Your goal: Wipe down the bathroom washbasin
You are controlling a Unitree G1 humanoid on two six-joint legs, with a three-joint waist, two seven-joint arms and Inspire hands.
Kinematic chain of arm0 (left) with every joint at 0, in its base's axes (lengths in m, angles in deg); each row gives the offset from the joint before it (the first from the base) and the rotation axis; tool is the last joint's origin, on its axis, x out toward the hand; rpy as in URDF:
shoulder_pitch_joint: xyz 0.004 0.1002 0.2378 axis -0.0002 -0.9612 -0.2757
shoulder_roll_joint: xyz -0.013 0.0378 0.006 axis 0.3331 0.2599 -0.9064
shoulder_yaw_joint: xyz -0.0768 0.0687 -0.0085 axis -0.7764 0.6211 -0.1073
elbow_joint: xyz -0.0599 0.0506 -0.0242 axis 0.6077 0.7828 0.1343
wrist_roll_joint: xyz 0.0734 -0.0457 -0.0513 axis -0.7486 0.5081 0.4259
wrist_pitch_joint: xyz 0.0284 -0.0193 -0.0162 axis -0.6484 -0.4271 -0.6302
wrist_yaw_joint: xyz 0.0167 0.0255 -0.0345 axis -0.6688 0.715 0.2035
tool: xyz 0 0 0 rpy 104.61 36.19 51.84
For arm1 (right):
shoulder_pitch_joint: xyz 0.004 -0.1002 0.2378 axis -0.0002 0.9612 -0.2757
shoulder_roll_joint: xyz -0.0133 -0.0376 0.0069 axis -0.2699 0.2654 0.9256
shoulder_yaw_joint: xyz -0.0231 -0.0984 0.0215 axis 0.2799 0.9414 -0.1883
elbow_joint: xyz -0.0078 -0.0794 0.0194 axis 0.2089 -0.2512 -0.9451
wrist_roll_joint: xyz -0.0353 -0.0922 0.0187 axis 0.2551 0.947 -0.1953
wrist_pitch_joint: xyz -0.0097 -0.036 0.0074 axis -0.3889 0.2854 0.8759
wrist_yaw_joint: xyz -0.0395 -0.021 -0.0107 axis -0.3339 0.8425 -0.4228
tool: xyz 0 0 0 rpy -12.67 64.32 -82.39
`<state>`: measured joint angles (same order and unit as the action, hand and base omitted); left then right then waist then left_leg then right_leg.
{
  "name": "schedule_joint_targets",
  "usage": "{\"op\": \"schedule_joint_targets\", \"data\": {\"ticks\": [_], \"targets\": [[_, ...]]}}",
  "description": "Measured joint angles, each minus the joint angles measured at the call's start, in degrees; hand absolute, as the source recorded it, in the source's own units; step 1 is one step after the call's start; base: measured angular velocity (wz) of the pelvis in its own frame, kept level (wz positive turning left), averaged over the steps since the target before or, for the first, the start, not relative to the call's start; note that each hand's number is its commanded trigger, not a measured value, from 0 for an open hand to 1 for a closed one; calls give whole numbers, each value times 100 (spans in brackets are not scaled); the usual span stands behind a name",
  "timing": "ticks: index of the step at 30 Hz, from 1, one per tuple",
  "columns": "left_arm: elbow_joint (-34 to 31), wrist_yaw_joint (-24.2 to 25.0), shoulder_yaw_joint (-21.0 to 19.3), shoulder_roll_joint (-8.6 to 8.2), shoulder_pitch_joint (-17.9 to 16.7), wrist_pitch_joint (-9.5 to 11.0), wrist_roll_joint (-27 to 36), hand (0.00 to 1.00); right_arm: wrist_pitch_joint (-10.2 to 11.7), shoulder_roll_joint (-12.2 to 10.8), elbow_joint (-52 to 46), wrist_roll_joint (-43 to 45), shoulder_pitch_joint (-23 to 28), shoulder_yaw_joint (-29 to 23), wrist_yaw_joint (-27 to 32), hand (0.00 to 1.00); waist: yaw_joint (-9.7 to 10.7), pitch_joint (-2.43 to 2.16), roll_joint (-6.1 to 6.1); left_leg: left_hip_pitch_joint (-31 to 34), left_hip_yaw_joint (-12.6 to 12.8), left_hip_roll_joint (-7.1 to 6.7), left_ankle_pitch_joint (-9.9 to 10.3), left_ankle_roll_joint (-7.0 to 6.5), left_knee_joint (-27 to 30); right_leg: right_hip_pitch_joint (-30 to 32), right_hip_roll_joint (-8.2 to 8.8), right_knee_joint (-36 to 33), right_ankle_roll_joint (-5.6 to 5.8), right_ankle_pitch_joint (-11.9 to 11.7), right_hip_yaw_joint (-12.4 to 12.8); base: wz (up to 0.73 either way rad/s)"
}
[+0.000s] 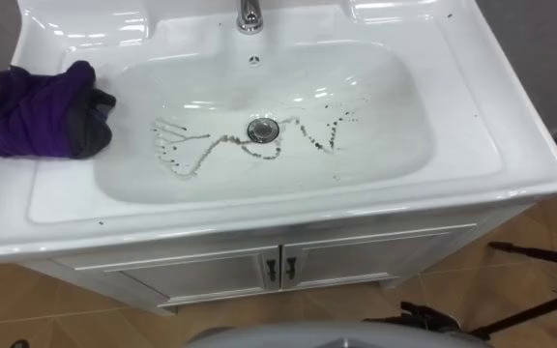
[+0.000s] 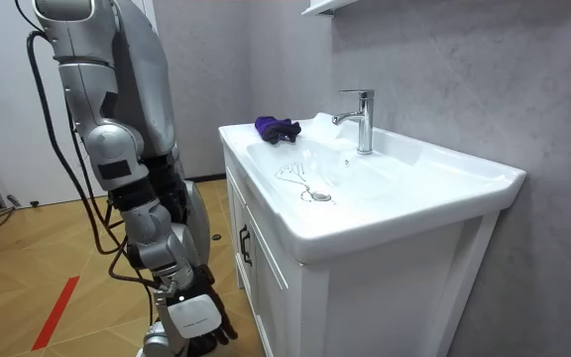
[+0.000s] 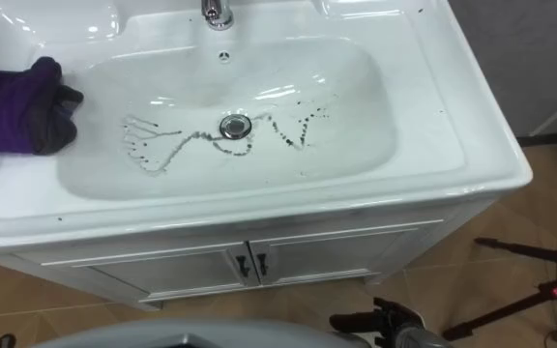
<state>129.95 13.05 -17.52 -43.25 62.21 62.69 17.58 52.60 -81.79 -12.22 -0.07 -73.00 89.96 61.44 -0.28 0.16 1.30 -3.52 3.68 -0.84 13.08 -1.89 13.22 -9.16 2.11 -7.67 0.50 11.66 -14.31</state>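
So the robot's standing right up against the basin (image 1: 472,145), on the left side of the room view. Its right hand (image 2: 198,319) hangs low next to the cabinet (image 1: 211,273), lower left of that frame, and honestly I can't tell if it's open or closed. The purple cloth (image 1: 42,111) sits bunched on the rim, upper left of the eye view, well apart from that hand. Dark squiggly marks (image 1: 191,155) run across the bowl's floor on both sides of the drain (image 1: 263,128). The tap (image 1: 249,14) is at top centre.
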Motion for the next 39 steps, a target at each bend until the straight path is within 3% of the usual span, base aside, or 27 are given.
{"op": "schedule_joint_targets", "data": {"ticks": [10, 19, 26, 33, 39], "targets": [[-13, -6, -16, 1, 0, -17, 17, 0, -2, 0, 8, 24, -7, 5, 0, 0, -2, 3, 7, -2, -19, -5, 0, 0, -1, -12, 1, 2, 0, 0, -7, 0], [-15, -108, -28, 0, 1, 57, 53, 0, -4, -15, 3, 27, -12, 7, -9, 0, -5, 10, 63, 5, -193, -82, 0, -1, 38, -66, 3, 4, -5, 31, -16, 6], [-16, -330, -414, -9, -46, 119, 336, 0, -5, -15, 13, 37, -8, 5, -16, 0, -28, 10, 70, 30, -250, -101, 0, -2, 55, -79, 23, 11, -5, 39, -101, 6], [-41, -523, -675, -9, -173, 156, 1189, 0, -45, 13, 6, 35, 4, 6, -48, 0, -74, -13, 17, 47, -246, -114, 0, -2, 49, -78, 32, 11, 2, 53, -146, 3], [-320, -901, -1381, -8, -339, 272, 2368, 0, -124, 28, -41, 43, 45, -116, -44, 0, -176, -15, -13, 65, -292, -105, 0, -2, 52, -84, 39, 8, 1, 63, -215, 4]]}}
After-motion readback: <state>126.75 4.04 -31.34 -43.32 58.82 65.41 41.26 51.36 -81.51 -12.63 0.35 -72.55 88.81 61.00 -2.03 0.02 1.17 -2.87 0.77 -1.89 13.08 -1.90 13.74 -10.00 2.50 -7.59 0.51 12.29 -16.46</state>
